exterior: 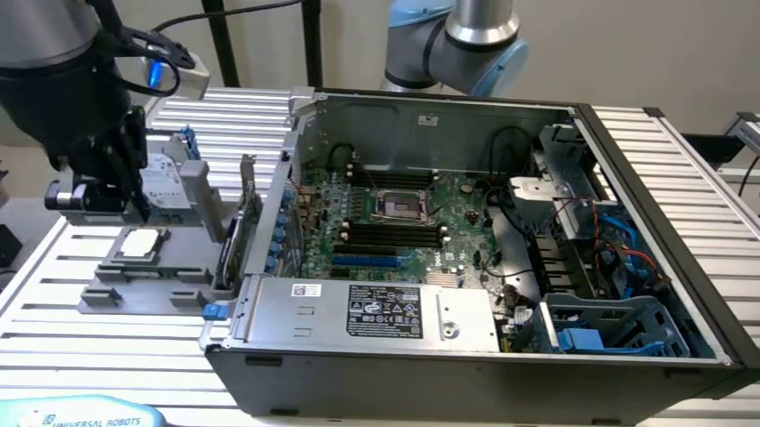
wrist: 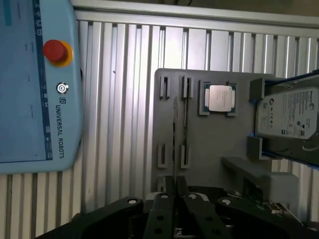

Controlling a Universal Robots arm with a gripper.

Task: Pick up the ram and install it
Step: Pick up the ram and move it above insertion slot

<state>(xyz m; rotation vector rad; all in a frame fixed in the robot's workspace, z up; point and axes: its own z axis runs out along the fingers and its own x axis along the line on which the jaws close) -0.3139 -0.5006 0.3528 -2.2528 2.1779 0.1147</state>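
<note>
One relation was judged to govern the pick: that of the ram [wrist: 175, 144] to the pincer [wrist: 176, 193]. The ram was on its edge at the grey holder [wrist: 209, 159], so it was seen from the wrist as a thin dark line. Its long axis ran straight away from the pincer. From that it was judged that the pincer was aligned with the stick's plane. In the exterior view the pincer [exterior: 128, 212] hung above the holder, with clear air beneath it. Whether there was contact with the ram, and whether it was being carried, could not be made out. The pincer was pressed together. A processor chip [wrist: 220, 97] and a hard drive [wrist: 288, 115] in a blue frame were seated in the holder to one side of the ram, off the pincer's line. The holder was carried on the slatted table [wrist: 119, 124]. The open computer case [exterior: 475, 374], where the ram was to be fitted, stood well apart from the pincer. Only one arm was present, so no choice of arm arose.
</note>
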